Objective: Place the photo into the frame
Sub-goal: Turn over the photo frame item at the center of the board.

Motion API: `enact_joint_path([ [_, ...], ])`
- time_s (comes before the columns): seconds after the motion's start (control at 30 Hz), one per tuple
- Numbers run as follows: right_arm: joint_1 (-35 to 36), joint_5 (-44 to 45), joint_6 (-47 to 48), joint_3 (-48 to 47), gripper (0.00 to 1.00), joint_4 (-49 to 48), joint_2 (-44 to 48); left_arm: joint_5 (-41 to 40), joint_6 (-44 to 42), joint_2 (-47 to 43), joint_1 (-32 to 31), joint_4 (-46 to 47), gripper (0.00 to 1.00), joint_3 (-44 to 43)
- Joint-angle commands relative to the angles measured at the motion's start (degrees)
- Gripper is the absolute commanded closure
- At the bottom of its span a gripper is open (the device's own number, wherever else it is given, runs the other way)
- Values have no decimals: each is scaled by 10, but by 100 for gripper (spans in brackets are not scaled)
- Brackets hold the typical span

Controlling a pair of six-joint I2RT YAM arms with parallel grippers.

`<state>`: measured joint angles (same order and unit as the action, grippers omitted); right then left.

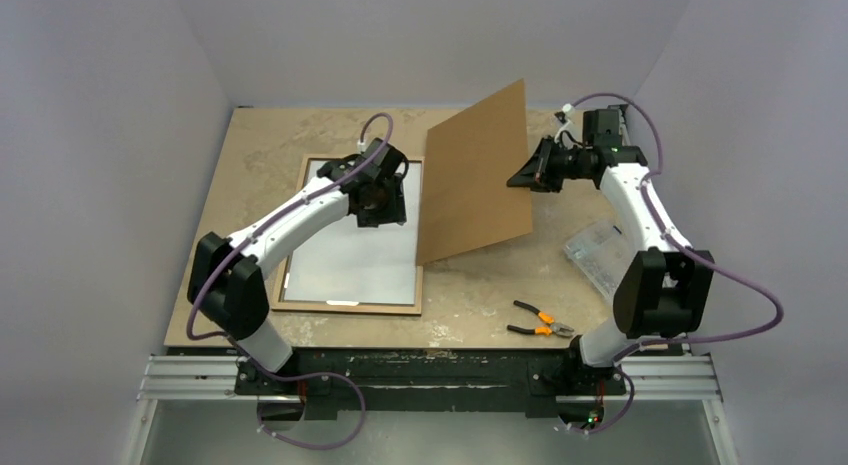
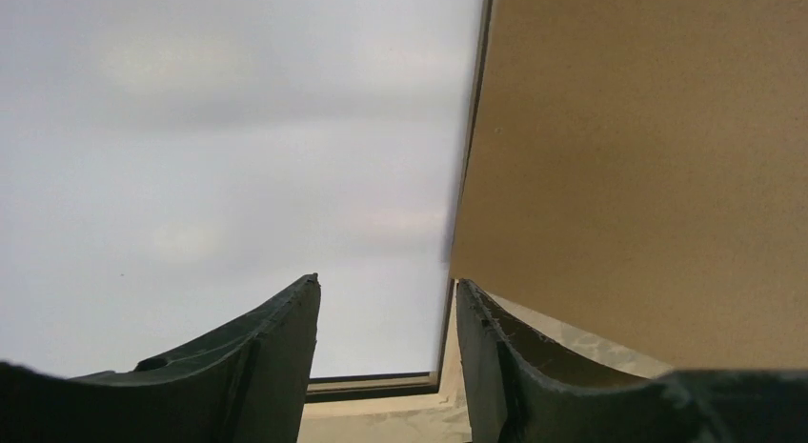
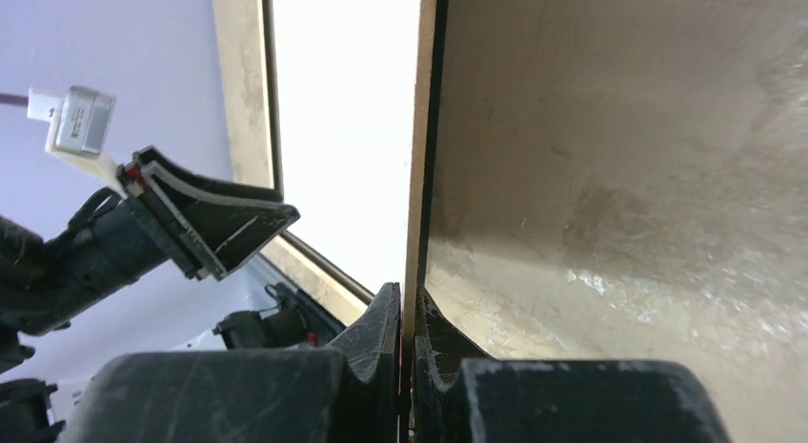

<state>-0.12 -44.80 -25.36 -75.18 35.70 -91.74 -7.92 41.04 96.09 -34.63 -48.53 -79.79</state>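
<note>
The frame point(image 1: 345, 307) lies flat at the left of the table, its light wood-coloured back up. Inside it lies the photo point(image 1: 355, 260), plain white side up. My left gripper point(image 1: 383, 215) hovers open over the frame's right part, empty. In the left wrist view its fingers point(image 2: 276, 348) straddle the white photo point(image 2: 238, 176) and the frame's rail point(image 2: 376, 386). My right gripper point(image 1: 520, 179) is shut on the right edge of the brown backing board point(image 1: 475, 175). The board stands tilted, its lower edge near the frame's right rail. The right wrist view shows the board edge-on point(image 3: 416, 129) in the pinch of my right gripper point(image 3: 408, 300).
Orange-handled pliers point(image 1: 540, 320) lie near the table's front edge, right of the frame. A clear plastic packet point(image 1: 600, 255) rests beside the right arm. Grey walls close in the table at the back and both sides.
</note>
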Motion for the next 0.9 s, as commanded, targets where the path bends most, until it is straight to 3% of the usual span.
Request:
enact_joint_path([
  [0.0, -4, 72, 21, -77, 100, 102, 59, 4, -4, -52, -1, -9, 43, 1],
  [0.2, -4, 130, 21, -124, 100, 172, 86, -3, -2, -82, 0, -17, 31, 4],
  [0.5, -3, 101, 29, -104, 100, 201, 93, 5, 2, -94, 2, -26, 30, -1],
  [0.87, 69, 141, 17, -90, 100, 223, 104, 6, 7, -98, 4, -36, 30, -10],
])
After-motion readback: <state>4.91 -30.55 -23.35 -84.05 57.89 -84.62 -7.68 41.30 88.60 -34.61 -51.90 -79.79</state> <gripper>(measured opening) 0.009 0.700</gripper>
